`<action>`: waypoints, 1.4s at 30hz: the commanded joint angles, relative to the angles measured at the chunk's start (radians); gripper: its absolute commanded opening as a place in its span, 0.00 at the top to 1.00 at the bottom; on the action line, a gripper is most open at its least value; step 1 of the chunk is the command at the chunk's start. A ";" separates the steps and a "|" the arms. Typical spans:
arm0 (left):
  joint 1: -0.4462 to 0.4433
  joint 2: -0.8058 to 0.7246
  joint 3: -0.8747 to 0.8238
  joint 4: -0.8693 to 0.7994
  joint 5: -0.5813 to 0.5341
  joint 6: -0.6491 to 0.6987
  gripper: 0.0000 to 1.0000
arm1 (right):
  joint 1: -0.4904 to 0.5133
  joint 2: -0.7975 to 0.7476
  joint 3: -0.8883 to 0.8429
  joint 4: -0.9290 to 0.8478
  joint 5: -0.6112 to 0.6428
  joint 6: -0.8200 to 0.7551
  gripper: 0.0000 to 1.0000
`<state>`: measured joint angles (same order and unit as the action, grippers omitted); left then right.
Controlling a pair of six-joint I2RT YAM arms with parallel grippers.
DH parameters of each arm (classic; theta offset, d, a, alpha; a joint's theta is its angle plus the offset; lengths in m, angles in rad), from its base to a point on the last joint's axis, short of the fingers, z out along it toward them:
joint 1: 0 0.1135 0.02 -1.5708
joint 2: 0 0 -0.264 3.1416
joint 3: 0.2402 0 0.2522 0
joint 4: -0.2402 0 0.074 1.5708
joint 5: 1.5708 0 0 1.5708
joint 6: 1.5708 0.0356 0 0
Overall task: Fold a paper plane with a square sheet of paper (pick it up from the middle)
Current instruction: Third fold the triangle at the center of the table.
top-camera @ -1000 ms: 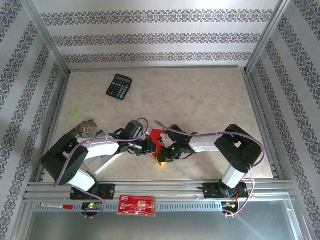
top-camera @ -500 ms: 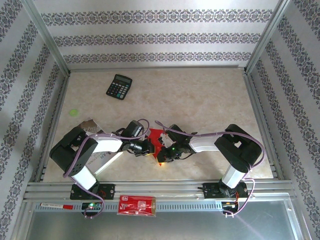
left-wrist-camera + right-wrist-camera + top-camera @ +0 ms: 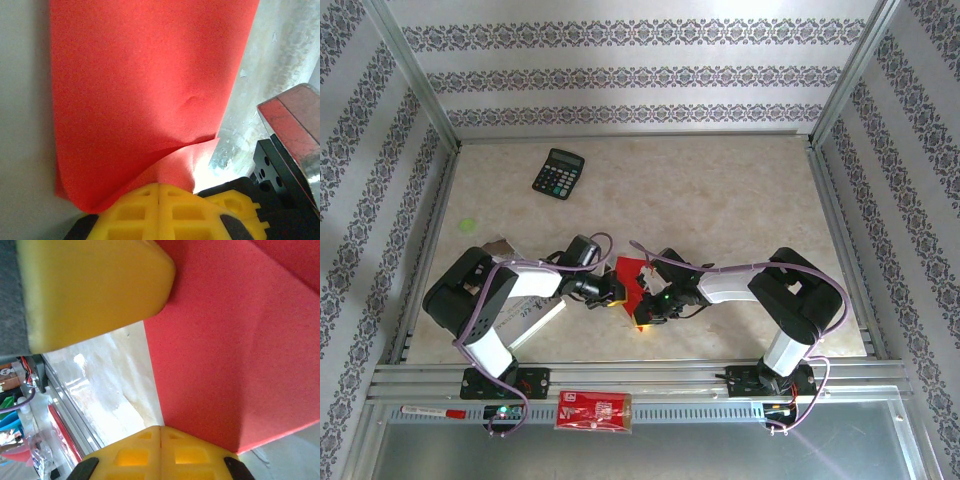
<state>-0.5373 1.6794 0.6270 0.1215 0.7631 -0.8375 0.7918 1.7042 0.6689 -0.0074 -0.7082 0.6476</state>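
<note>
The square sheet of paper (image 3: 632, 280) is bright red, partly folded, and lies near the table's front between both grippers. My left gripper (image 3: 611, 298) comes at it from the left. In the left wrist view the left gripper (image 3: 159, 186) is shut, and two layers of the paper (image 3: 140, 90) curl up from its tips as if pinched there. My right gripper (image 3: 642, 318) reaches in from the right. In the right wrist view the right gripper (image 3: 161, 429) is shut with its tips against the near corner of the flat paper (image 3: 235, 355). A left finger (image 3: 95, 290) hangs close above.
A black calculator (image 3: 558, 173) lies at the back left. A white booklet (image 3: 525, 312) sits under the left arm. A red printed packet (image 3: 593, 411) rests on the front rail (image 3: 700, 385). A green spot (image 3: 468, 225) marks the table (image 3: 720, 190) at left.
The left arm's elbow has swung inward and its gripper has shifted slightly left and back. The paper's left part now shows a little more. The right arm has stayed put.
</note>
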 commanded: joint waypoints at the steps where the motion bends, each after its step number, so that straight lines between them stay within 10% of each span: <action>1: 0.045 0.034 0.019 0.047 -0.050 0.030 0.98 | -0.007 0.087 -0.055 -0.166 0.197 -0.028 1.00; 26: 0.208 0.049 0.095 -0.037 -0.072 0.112 0.95 | -0.025 0.077 -0.069 -0.164 0.204 -0.033 1.00; 42: -0.012 -0.082 -0.017 0.071 -0.067 -0.026 0.89 | -0.031 0.085 -0.061 -0.162 0.202 -0.037 1.00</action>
<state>-0.5186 1.5696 0.6167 0.1356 0.7025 -0.8249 0.7799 1.7088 0.6697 -0.0032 -0.7158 0.6388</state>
